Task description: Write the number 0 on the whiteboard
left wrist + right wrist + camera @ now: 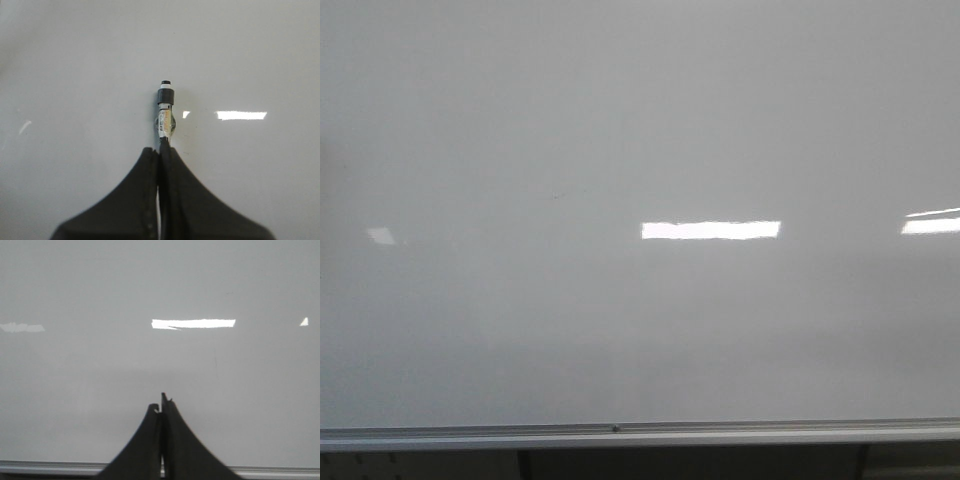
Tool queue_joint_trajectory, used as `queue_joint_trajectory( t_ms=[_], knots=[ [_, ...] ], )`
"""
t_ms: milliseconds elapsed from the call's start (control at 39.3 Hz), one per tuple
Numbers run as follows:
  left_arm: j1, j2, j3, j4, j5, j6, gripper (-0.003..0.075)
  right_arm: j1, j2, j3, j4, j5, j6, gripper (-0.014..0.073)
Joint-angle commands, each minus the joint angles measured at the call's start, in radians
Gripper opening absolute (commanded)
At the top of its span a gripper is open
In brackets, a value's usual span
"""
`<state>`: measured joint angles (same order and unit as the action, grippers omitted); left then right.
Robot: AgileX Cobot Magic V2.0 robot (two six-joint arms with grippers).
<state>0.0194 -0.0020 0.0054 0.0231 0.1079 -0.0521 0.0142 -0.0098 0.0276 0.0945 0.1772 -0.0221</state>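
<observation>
No stroke shows on the whiteboard (620,120) yet, so bring the marker (165,107), clamped in your left gripper (160,155), squarely to the surface and press lightly before tracing the loop. Its tip points at the board just ahead. Your right gripper (161,407) is closed, empty, above the rail (280,471).

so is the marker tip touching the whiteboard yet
Cannot tell. The left wrist view shows the marker, held by the left gripper, pointing at the whiteboard; no gap or contact shows.
</observation>
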Motion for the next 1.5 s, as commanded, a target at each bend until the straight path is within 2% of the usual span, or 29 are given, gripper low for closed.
queue_joint_trajectory(
  t_ms=[0, 1196, 1323, 1476],
  knots=[
    [-0.001, -0.02, 0.022, -0.001, -0.084, -0.009, -0.002, 0.0, -0.016, 0.001, -0.008, -0.075, -0.002, -0.0067],
    [-0.001, -0.02, 0.022, 0.001, -0.084, -0.009, -0.002, 0.0, -0.016, 0.0, -0.008, -0.085, -0.002, -0.0067],
    [-0.001, -0.02, 0.022, 0.003, -0.124, -0.009, -0.002, 0.0, -0.016, -0.004, -0.008, -0.113, -0.002, -0.0067],
    [-0.001, -0.02, 0.001, 0.003, -0.254, -0.009, -0.0019, 0.0, -0.016, -0.075, -0.008, -0.103, -0.002, -0.0067]
  ],
)
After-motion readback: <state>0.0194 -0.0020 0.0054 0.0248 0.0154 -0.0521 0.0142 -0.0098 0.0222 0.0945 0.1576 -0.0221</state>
